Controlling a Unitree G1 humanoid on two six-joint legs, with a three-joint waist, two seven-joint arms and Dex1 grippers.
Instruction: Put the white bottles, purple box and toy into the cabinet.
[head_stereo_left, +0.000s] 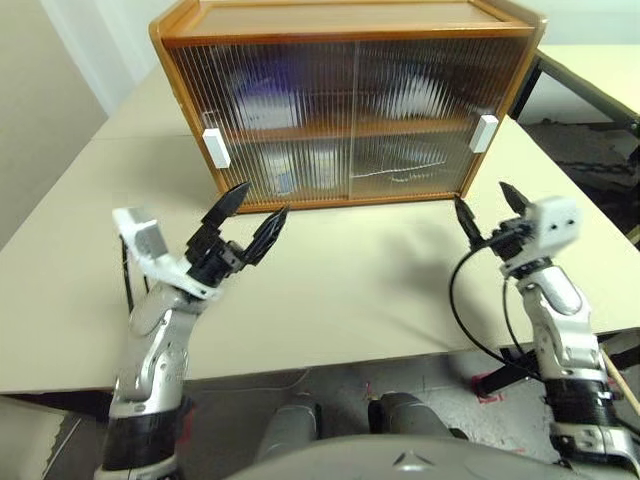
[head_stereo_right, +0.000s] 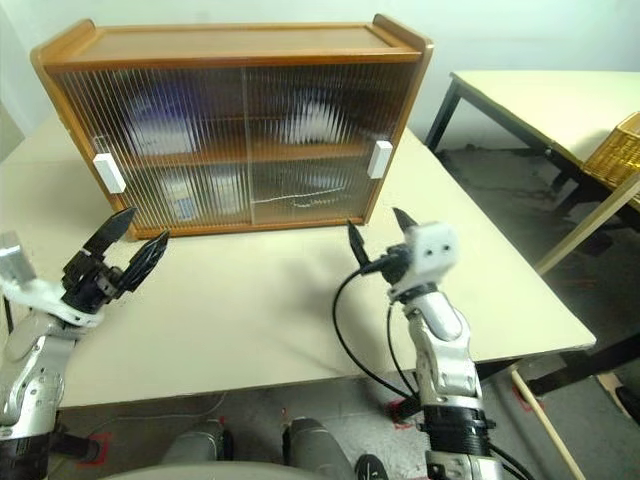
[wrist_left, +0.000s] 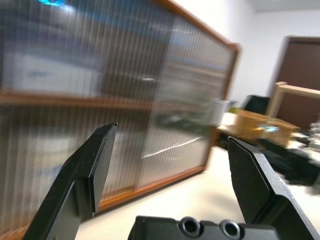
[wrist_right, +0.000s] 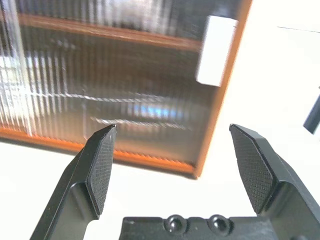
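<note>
The wooden cabinet (head_stereo_left: 350, 100) stands at the back of the table with both ribbed sliding doors pulled shut. Its white handles (head_stereo_left: 215, 148) (head_stereo_left: 484, 133) sit at the outer edges. Pale and purplish shapes show through the doors on both shelves, too blurred to name. The white bottles, purple box and toy are hidden behind the doors. My left gripper (head_stereo_left: 258, 205) hovers open and empty just in front of the cabinet's left lower corner. Off the cabinet's right lower corner, my right gripper (head_stereo_left: 484, 200) is also open with nothing between its fingers (wrist_right: 100, 165).
The cream table (head_stereo_left: 350, 280) stretches bare between the grippers and its front edge. A second table (head_stereo_right: 540, 90) stands to the right across a gap of floor, with a wicker basket (head_stereo_right: 620, 150) at its near edge. A black cable (head_stereo_right: 345, 330) loops off my right wrist.
</note>
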